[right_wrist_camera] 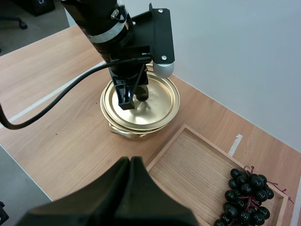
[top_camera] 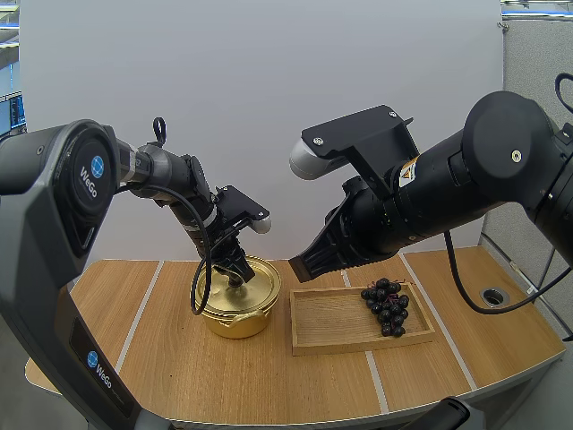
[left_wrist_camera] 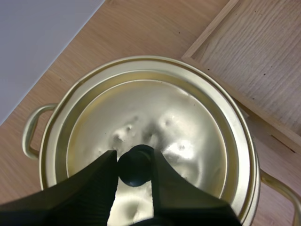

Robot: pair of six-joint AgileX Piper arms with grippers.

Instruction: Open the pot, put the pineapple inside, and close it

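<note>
A golden pot stands on the table left of a wooden tray. Its lid lies over it, slightly askew in the right wrist view. My left gripper is shut on the lid's black knob, its tips pinching it from both sides. From the high view the same gripper reaches down onto the lid. My right gripper is shut on nothing, its fingers forming one dark wedge, and hovers above the tray's left end. A bunch of dark grapes lies in the tray's right part.
The pot's handles stick out at its front and back. The tray's rim runs close beside the pot. Bare wooden table lies in front of the pot and tray. A round hole sits at the table's right edge.
</note>
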